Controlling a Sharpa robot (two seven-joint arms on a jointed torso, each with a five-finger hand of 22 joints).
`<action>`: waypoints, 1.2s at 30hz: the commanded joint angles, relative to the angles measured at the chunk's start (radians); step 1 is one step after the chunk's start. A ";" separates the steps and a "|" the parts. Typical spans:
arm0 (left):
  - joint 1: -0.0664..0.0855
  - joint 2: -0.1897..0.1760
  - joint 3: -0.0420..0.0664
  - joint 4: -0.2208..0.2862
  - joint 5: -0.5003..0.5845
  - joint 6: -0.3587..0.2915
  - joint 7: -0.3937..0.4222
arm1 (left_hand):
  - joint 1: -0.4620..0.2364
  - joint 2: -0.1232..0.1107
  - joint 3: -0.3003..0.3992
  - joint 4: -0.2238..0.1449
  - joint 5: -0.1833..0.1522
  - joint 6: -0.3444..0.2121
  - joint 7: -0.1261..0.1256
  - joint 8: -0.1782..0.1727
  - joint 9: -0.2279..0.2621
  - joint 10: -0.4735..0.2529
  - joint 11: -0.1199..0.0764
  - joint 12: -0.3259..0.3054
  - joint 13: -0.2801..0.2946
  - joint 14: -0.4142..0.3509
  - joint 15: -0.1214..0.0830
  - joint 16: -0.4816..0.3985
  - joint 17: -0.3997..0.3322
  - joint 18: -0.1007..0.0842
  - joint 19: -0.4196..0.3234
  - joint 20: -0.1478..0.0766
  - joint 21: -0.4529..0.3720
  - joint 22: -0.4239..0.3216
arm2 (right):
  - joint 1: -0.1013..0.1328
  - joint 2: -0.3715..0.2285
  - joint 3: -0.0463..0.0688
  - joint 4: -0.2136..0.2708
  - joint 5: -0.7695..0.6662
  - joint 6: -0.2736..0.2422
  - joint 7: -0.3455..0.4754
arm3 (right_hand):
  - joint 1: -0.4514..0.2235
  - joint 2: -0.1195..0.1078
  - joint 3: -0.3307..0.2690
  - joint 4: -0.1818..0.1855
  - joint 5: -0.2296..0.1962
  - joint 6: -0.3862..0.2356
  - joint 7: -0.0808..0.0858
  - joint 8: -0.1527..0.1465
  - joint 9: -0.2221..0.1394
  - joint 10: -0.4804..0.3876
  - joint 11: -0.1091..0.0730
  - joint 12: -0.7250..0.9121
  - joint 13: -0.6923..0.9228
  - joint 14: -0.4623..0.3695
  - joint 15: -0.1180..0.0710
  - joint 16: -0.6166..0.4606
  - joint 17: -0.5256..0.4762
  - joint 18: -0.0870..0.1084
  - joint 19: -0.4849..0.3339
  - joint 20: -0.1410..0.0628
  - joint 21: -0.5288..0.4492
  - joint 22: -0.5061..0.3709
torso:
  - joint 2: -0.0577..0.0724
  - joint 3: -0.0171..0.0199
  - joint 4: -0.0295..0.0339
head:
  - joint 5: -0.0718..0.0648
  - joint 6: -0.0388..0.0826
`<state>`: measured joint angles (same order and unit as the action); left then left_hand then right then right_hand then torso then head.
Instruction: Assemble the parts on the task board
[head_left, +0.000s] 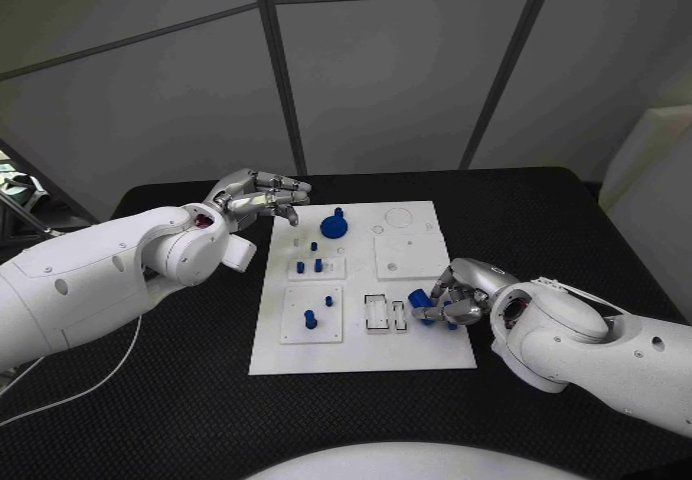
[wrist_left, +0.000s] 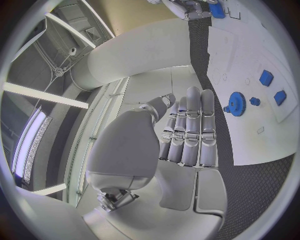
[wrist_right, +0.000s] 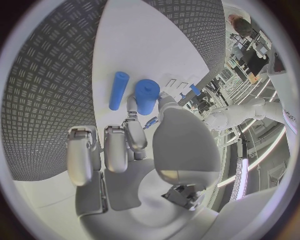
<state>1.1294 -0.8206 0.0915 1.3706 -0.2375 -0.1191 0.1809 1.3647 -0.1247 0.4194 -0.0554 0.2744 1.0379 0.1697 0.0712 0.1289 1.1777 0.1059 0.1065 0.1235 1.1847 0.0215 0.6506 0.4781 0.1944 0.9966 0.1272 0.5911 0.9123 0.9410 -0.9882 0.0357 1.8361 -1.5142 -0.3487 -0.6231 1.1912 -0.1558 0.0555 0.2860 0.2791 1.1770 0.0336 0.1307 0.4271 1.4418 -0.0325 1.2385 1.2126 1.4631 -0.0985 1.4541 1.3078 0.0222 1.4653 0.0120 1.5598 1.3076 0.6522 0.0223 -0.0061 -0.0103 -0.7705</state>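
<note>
The white task board (head_left: 361, 350) lies in the middle of the black table. My right hand (head_left: 456, 296) hovers at the board's right edge and pinches a thick blue cylinder (wrist_right: 147, 96) between thumb and a finger, well above the board. A thinner blue rod (wrist_right: 119, 90) lies beside it on the board (wrist_right: 144, 45). My left hand (head_left: 261, 196) hovers over the board's far left corner with its fingers (wrist_left: 190, 130) stretched out side by side, holding nothing. A blue gear (head_left: 335, 225) stands just to the right of the left hand.
Small blue pegs (head_left: 309, 266) stand in a raised plate on the board's left half, and another peg (head_left: 310, 319) stands nearer me. Two narrow slots (head_left: 378, 312) sit beside my right hand. Black table (head_left: 173, 380) surrounds the board.
</note>
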 joint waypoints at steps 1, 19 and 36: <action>0.001 -0.001 0.001 0.003 0.005 0.010 0.010 | 0.000 0.006 -0.007 0.000 -0.001 0.001 0.005 -0.004 -0.001 -0.007 0.000 -0.006 0.001 0.003 0.004 -0.004 -0.002 -0.013 -0.004 0.000 -0.005 -0.001 | -0.006 -0.001 -0.005 0.005 0.033 -0.046 0.002 | 0.012 0.006 0.004 0.001 0.010 0.012 -0.003 0.009 0.008 0.003 -0.010 0.006 0.004 0.065 -0.008 0.005 0.047 -0.021 0.104 -0.006 0.008 0.261 | 0.000 0.0004 -0.0012 | -0.001 0.003; 0.000 0.000 0.001 0.004 0.005 0.011 0.012 | -0.001 0.007 -0.007 0.000 -0.001 0.001 0.005 -0.004 -0.001 -0.007 0.000 -0.006 0.002 0.004 0.004 -0.005 -0.002 -0.013 -0.004 0.000 -0.007 -0.002 | -0.006 0.019 -0.004 0.075 0.112 -0.205 0.088 | -0.005 0.021 0.003 0.006 0.022 0.028 -0.009 0.010 0.027 0.008 -0.015 0.009 0.013 0.067 -0.012 0.010 0.056 -0.022 0.106 -0.010 0.011 0.263 | 0.001 -0.0009 0.0019 | 0.009 0.005; 0.000 -0.001 0.001 0.007 0.005 0.011 0.009 | -0.001 0.008 -0.007 0.001 0.000 0.001 0.005 -0.004 -0.001 -0.007 0.000 -0.006 0.002 0.004 0.004 -0.006 -0.002 -0.013 -0.004 0.000 -0.007 -0.003 | -0.006 0.104 -0.004 0.024 0.112 -0.092 0.005 | -0.077 0.005 -0.018 0.009 -0.010 0.050 -0.016 0.009 0.055 0.005 -0.021 -0.009 0.006 0.065 -0.016 0.006 0.051 -0.022 0.106 -0.013 0.011 0.263 | 0.001 -0.0005 0.0003 | 0.017 0.001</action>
<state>1.1279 -0.8220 0.0914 1.3744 -0.2375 -0.1170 0.1808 1.3647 -0.1248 0.4194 -0.0554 0.2744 1.0380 0.1697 0.0713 0.1289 1.1777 0.1059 0.1065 0.1240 1.1847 0.0215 0.6506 0.4774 0.1945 0.9966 0.1272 0.5872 0.9105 0.9333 -0.8863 0.0313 1.8615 -1.4010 -0.4652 -0.5919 1.1245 -0.1505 0.0441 0.2939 0.2739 1.2211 0.0180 0.1393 0.4795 1.4452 -0.0468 1.2342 1.2181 1.4667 -0.1094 1.4608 1.3075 0.0072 1.4653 0.0048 1.5644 1.3074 0.6527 0.0212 -0.0056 0.0066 -0.7688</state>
